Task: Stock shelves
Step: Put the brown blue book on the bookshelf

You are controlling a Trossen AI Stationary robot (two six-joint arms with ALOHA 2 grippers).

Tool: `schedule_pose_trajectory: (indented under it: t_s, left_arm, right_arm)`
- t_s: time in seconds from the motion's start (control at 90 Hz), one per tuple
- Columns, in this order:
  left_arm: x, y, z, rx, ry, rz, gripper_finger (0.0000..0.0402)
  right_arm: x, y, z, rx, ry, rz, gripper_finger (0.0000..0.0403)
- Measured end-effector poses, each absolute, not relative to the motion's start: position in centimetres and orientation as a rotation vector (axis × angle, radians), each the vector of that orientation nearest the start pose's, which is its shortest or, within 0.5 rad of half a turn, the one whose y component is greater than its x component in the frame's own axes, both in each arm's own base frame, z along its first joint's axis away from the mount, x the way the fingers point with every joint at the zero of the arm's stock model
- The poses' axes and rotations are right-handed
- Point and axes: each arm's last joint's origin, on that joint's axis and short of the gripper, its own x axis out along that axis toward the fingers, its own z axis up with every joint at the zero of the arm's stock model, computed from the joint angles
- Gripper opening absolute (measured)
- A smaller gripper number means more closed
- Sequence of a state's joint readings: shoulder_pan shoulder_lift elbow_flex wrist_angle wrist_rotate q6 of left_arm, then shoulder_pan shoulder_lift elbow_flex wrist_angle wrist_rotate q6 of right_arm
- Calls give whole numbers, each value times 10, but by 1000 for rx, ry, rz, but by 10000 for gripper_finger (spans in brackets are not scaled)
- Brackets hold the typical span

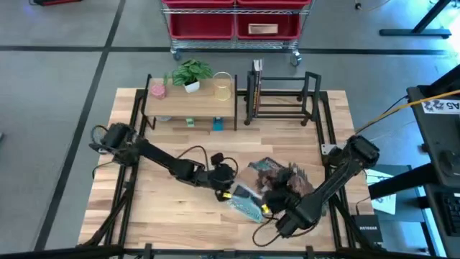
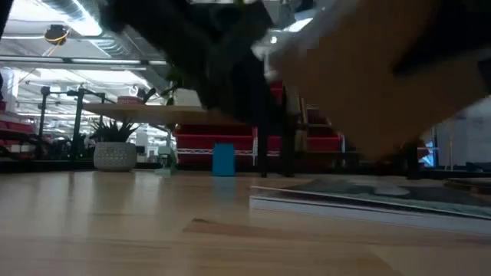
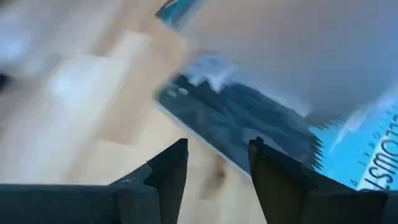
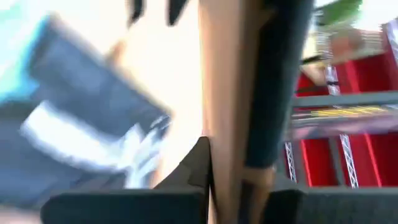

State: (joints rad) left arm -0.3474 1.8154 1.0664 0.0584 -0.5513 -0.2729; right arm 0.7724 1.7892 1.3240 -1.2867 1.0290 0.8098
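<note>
From above I see my right gripper low at the near right of the table, over a small pile of books, with the book rack well away at the far edge, straight back from it; its long axis runs across the table and one book already stands at its left end. Beside it the wood-topped shelf carries a plant, a pink item and a clear jar. My left gripper sits just left of the pile, so both are near, though the right is the one loaded. At table level a flat book lies on the wood, with a tilted book raised above it. My left wrist shows its fingers parted and empty, aimed at a dark-covered book lying flat. My right wrist shows its fingers clamped on an edge-on book, which I judge must travel away towards the rack.
</note>
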Motion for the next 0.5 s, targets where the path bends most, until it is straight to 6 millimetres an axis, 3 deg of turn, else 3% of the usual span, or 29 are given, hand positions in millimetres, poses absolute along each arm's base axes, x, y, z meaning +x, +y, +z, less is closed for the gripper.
schedule_pose_trajectory:
  t_s: [0.2, 0.356, 0.5]
  left_arm:
    - [339, -132, 214, 62, 487, 285, 153]
    - [331, -148, 217, 70, 473, 261, 153]
    - [325, -160, 214, 64, 468, 263, 153]
  right_arm:
    - [234, 138, 296, -363, 521, -834, 2]
    - [226, 71, 337, -133, 416, -1041, 1]
    - [217, 11, 359, 85, 385, -1216, 1]
